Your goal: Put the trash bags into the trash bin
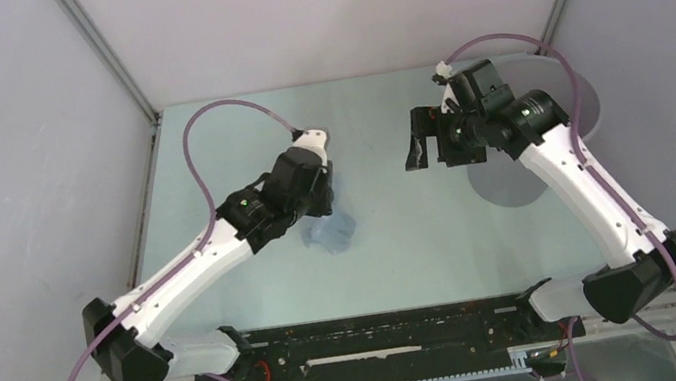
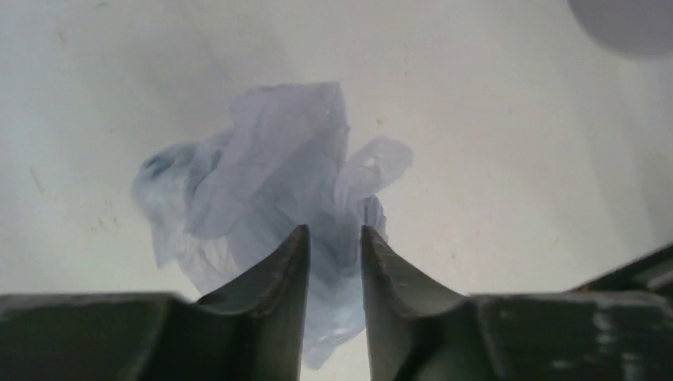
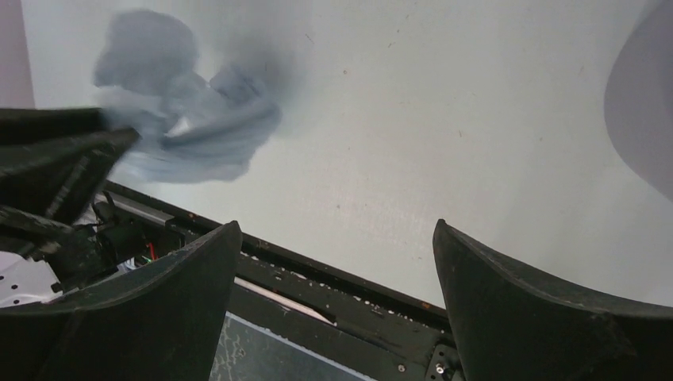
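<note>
On the left half of the table [image 1: 402, 241], looking at the trash bag [image 1: 330, 230] lying in a crumpled pale-blue heap, right under the left gripper [image 2: 333, 234]. That one parted by just a narrow slit, with blue plastic showing through the gap; honestly can't tell about any of it being pinched. Over on the right, got the right gripper [image 3: 337, 226] hovering above bare table, spread wide and holding nothing. Trash bin [image 1: 505, 188] way off on the right side, grey and round, half hidden behind the right arm [image 1: 574, 175], well apart from the bag. So not in the bin yet
</note>
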`<state>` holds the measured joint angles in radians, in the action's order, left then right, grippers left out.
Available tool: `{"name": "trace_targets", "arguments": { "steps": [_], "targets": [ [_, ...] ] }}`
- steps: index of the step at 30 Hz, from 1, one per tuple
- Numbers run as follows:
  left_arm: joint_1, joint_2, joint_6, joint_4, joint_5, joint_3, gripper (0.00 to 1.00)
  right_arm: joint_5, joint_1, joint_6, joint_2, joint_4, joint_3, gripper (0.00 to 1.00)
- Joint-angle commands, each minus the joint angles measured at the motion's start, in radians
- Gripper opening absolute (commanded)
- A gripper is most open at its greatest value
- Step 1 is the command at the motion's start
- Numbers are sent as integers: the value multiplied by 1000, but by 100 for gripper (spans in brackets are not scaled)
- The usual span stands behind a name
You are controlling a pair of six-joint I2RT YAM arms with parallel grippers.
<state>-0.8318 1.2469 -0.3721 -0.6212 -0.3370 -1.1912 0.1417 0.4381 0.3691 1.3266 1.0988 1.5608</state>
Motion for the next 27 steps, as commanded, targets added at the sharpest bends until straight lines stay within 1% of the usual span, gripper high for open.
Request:
{"name": "trace_targets", "arguments": {
  "steps": [1, 3, 5, 6, 8, 10, 13, 16, 18, 19, 20, 22, 24, 27],
  "targets": [
    [-2, 32, 62, -20, 242, -26, 45, 39, 10, 33, 46, -67, 48, 100],
    [2, 2, 82, 17, 276, -2, 56, 42, 42, 39, 87, -80, 69, 100],
    [16, -30, 118, 32, 318, 8, 63, 37, 85, 35, 124, -101, 82, 100],
    [25, -42, 135, 30, 328, 8, 68, 36, 99, 36, 139, -131, 72, 100],
    [59, -76, 149, 19, 368, 15, 75, 60, 112, 44, 174, -184, 44, 100],
    [110, -134, 129, 26, 391, 47, 77, 90, 126, 40, 209, -232, 21, 100],
    [216, -239, 69, 55, 420, 130, 79, 144, 164, 21, 245, -295, -6, 99],
    [338, -302, 16, 28, 463, 200, 83, 230, 219, -9, 246, -381, -110, 99],
    [409, -302, -6, 15, 524, 233, 87, 160, 260, -27, 232, -393, -182, 99],
    [434, -288, -11, 12, 555, 243, 90, 120, 270, -26, 224, -393, -213, 99],
    [452, -265, -11, 11, 579, 248, 94, 84, 272, -18, 215, -395, -246, 100],
    [462, -207, -18, 19, 620, 247, 96, -12, 276, -8, 193, -397, -295, 100],
    [462, -110, -30, 49, 688, 238, 99, -171, 295, -15, 172, -386, -328, 100],
    [460, 27, -68, 116, 805, 214, 100, -400, 308, -9, 105, -403, -393, 100]
  ]
}}
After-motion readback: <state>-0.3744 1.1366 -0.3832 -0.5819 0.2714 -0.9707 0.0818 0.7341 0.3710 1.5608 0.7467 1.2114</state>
